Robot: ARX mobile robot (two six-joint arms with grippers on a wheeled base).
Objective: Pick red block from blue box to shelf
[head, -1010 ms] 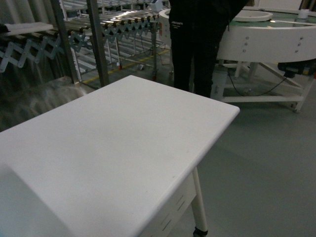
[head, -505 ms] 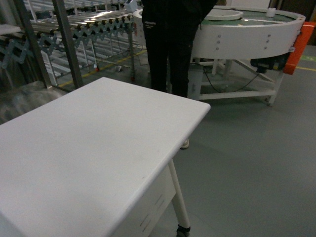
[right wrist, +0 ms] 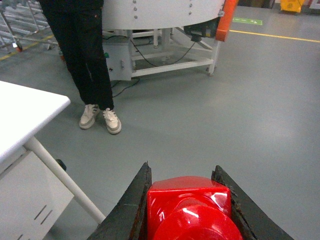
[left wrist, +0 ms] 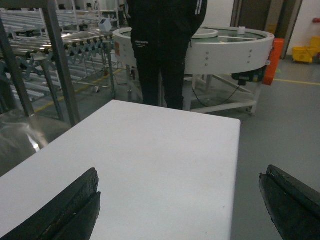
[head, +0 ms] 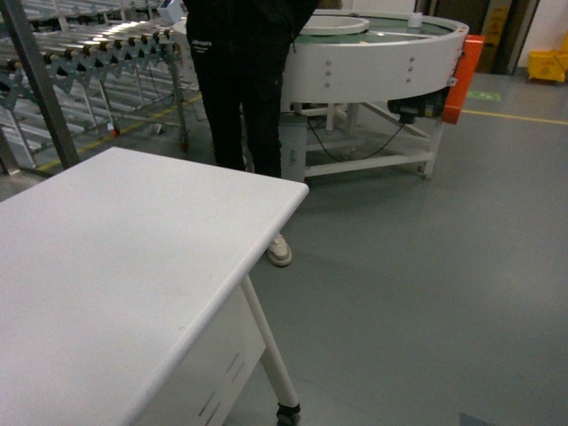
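My right gripper (right wrist: 182, 171) is shut on the red block (right wrist: 190, 205), a glossy red brick whose round stud faces the camera. It hangs over grey floor to the right of the white table (right wrist: 25, 107). In the left wrist view my left gripper (left wrist: 179, 175) stands wide open above the white table (left wrist: 150, 160) with nothing between its fingers. Steel uprights of the shelf (left wrist: 60, 65) rise at the left, past the table; one upright (head: 40, 106) shows in the head view. The blue box is out of view. Neither gripper shows in the head view.
A person in black (head: 240, 80) stands at the table's far corner, shoes (right wrist: 100, 117) on the floor. Behind is a white round conveyor (head: 382, 53) with an orange end. A roller conveyor (head: 98, 40) runs at the back left. Grey floor (head: 426, 293) spreads to the right.
The head view has swung right: the table, the person and the racks slid left in the frame, and more of the floor and the round conveyor now show.
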